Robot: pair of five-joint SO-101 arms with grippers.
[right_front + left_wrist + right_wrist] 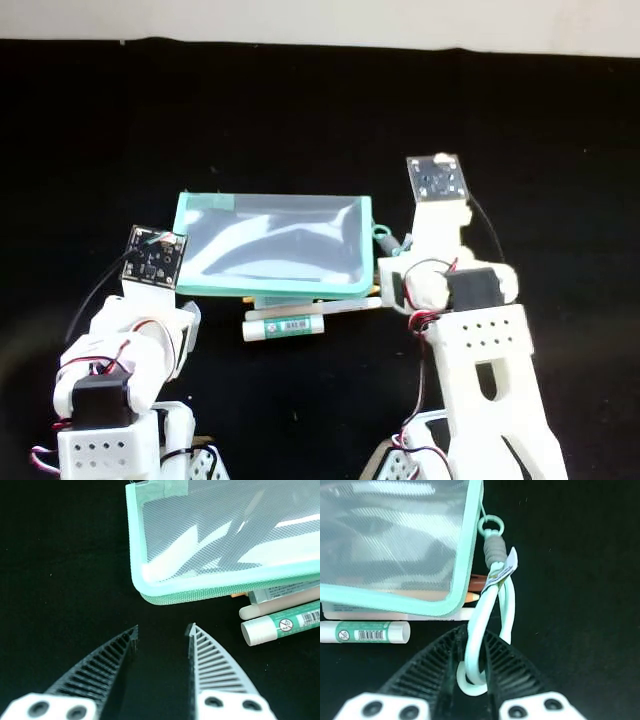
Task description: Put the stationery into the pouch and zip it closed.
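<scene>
- Black ribbed fingers (440,655) of the right gripper (470,637) are pinched together on a white cord (492,600).
- That cord is a loop tied to a small ring (491,525) at one corner of the pouch (272,245). Holding it probably lets this arm anchor or tug that end.
- One black and one white finger of the left gripper (162,630) stand apart, with nothing between them.
- Their tips point at the pouch's opposite rounded corner, near it but not touching. This arm seems placed to steady that side.
- Between the two arms, the pouch lies flat on a black table (100,120). It is see-through mesh with a teal border.
- Just beside its near edge lies a glue stick (283,326), white with a green label, fully outside.
- A white pen (280,606) and an orange pencil (472,596) poke out at that same edge. They sit not inside the pouch but beneath it.
- Loading looks unfinished, and so zipping would come later.
</scene>
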